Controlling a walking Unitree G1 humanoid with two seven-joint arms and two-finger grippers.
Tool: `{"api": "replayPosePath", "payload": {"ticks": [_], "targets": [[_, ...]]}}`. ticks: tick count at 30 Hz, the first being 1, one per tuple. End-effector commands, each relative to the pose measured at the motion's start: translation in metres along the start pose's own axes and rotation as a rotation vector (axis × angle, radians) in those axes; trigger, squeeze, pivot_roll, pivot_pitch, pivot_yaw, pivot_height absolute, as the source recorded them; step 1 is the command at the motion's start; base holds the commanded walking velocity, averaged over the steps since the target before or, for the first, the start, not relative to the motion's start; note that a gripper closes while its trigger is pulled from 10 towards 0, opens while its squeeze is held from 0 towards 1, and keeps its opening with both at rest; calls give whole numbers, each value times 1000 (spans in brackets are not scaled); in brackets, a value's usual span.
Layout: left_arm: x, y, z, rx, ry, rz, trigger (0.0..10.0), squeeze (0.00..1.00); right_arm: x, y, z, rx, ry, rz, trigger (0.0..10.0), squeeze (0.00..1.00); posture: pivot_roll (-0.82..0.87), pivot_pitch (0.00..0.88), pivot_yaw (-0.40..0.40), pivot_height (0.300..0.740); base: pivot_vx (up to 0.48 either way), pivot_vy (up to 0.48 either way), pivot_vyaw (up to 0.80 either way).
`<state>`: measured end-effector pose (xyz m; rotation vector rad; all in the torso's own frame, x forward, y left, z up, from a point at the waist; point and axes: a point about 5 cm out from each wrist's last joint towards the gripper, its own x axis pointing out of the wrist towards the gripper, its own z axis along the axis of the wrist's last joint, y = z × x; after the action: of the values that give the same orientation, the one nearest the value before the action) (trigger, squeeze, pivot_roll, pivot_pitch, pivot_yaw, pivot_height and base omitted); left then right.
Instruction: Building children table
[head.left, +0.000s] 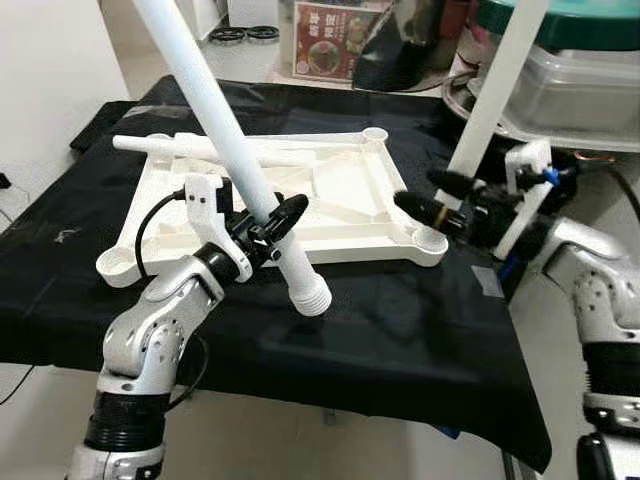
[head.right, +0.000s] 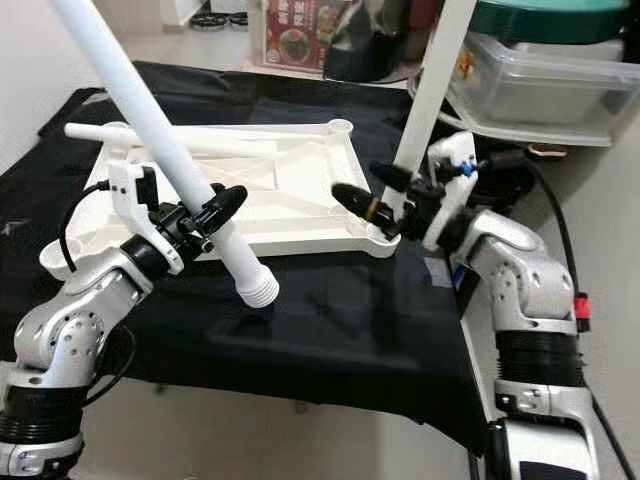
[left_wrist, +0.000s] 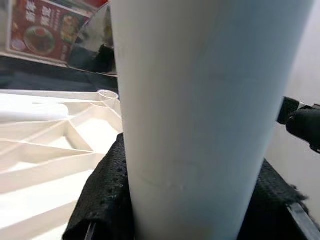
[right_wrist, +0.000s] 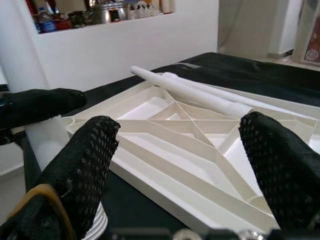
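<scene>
The white table top (head.left: 330, 190) lies upside down on a black cloth (head.left: 400, 330), with its ribs facing up. Two more white legs (head.left: 215, 150) lie flat across its far side. A white table leg (head.left: 225, 130) slants over the near left part of the table top, its ribbed end (head.left: 313, 297) hanging low above the cloth, just in front of the near edge. The left gripper (head.left: 272, 228) is clenched around this leg, a little above the ribbed end. The left arm (head.left: 160, 320) bends up from the near left, with its wrist pointing right. Another white leg (head.right: 425, 95) stands up at the near right corner of the table top, with its lower end by the right gripper's fingers. The right gripper (head.right: 372, 200) reaches in from the right, and its fingers are spread apart near the bottom of this leg. The right arm (head.right: 520, 280) bends at the elbow beside the cloth. Far off stand a red picture box (head.left: 335, 40) and a clear tub with a green lid (head.left: 575, 70).
</scene>
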<state>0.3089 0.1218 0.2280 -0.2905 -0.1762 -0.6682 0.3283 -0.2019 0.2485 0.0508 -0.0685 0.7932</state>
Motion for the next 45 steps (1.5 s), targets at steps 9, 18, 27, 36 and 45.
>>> {"api": "replayPosePath", "payload": {"ticks": [9,18,27,36,45], "targets": [[5,-3,-5,160,38,53,10000,0,15,10,-21,17,-60,-220,10000,0,100,24,-65,740,0,0,0],[10,-16,-4,190,61,-20,10000,0,13,41,-44,25,55,117,10000,0,103,7,-70,740,0,0,0],[17,-9,5,172,42,-61,10000,0,3,42,-39,-11,120,282,10000,0,102,11,-73,740,0,0,0],[34,-30,13,57,19,-262,10000,0,28,57,-30,-32,50,310,10000,0,102,22,-60,740,0,0,0],[50,-47,19,18,-12,-379,10000,0,44,69,-40,4,55,354,10000,0,103,28,-63,740,0,0,0]]}}
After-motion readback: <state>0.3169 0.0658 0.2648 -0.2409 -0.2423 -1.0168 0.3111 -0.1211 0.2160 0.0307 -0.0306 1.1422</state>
